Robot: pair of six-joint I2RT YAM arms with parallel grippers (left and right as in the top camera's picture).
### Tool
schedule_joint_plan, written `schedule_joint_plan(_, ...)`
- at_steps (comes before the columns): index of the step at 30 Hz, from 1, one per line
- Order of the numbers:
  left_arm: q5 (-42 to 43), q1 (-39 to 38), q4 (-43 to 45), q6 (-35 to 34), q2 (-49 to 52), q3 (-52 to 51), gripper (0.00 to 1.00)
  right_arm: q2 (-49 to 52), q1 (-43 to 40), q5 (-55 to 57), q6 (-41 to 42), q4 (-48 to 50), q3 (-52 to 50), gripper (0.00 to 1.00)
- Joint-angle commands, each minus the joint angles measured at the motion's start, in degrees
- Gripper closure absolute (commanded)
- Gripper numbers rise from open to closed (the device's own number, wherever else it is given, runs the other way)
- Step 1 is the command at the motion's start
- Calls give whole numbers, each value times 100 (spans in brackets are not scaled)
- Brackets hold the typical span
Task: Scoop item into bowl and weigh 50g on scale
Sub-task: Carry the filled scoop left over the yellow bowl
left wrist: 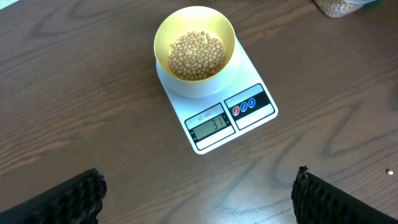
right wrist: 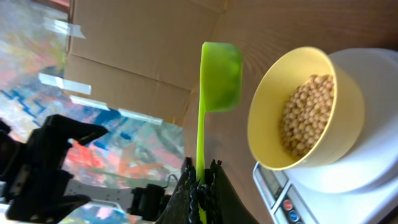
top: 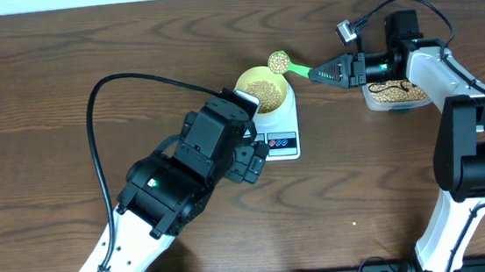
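Observation:
The pale yellow-green bowl (top: 265, 91) (left wrist: 194, 48) (right wrist: 300, 109) stands on the white scale (top: 283, 132) (left wrist: 239, 92) (right wrist: 364, 165) and holds many tan beans (left wrist: 196, 56). My right gripper (top: 325, 73) (right wrist: 202, 177) is shut on the handle of a green scoop (top: 280, 61) (right wrist: 219, 74), whose cup is full of beans and hangs just beyond the bowl's far right rim. My left gripper (left wrist: 198, 196) is open and empty, above the table in front of the scale.
A clear plastic tub (top: 390, 93) with more beans stands to the right, under my right arm; its edge shows in the left wrist view (left wrist: 339, 6). My bulky left arm (top: 175, 173) lies just left of the scale. The table is dark wood.

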Motion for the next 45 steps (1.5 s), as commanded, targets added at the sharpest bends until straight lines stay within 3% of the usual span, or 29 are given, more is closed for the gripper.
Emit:
schedule_joint_plan(1, -52, 28, -22, -44, -31, 35, 2, 9, 120, 26, 57, 216, -2, 99)
schedule_joint_plan(16, -52, 28, -22, -44, -31, 37, 2, 9, 525, 437, -127, 807, -2, 99)
schedule_joint_plan(29, -52, 28, -22, -44, -31, 37, 2, 9, 525, 730, -914, 815, -2, 99)
schedule_joint_plan(39, -52, 28, -22, -44, -31, 37, 2, 9, 525, 1082, -1360, 739, -2, 99)
schedule_joint_plan(45, -52, 28, -22, -44, -31, 37, 2, 9, 525, 1574, -1910, 201, -2, 99)
